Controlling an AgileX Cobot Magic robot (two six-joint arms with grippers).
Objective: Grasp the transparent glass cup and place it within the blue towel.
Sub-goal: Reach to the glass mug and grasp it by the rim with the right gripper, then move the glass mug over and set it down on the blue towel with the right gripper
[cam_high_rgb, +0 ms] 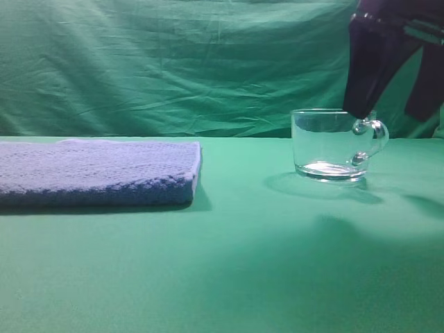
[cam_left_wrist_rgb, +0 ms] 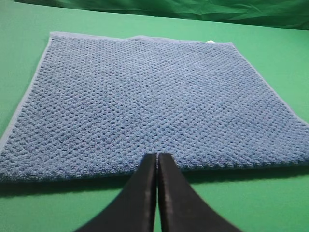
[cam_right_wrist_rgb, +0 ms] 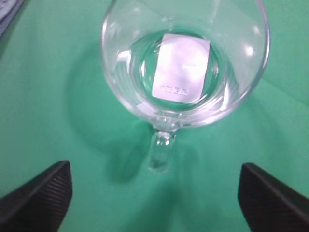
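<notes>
Transparent glass cup is seen upright on the green table, well apart from the blue towel, with its loop handle turned away from the towel. In the right wrist view the cup is empty, a pale label showing through its base, and the handle points back toward the camera, between the two dark fingers of the right gripper. Those fingers are spread wide and nothing is gripped; in the exterior high view the gripper hangs above the handle side of the cup.

The step in hand is judged to be the approach for the grasp. It is best done by keeping the handle centred between the fingers while the gripper is lowered, so that the handle or the near wall is pinched squarely. Clear glass is slippery, so a firm, level closure is advised before any lift.

The left gripper is held just before the near edge of the towel, its fingers pressed together on nothing.
</notes>
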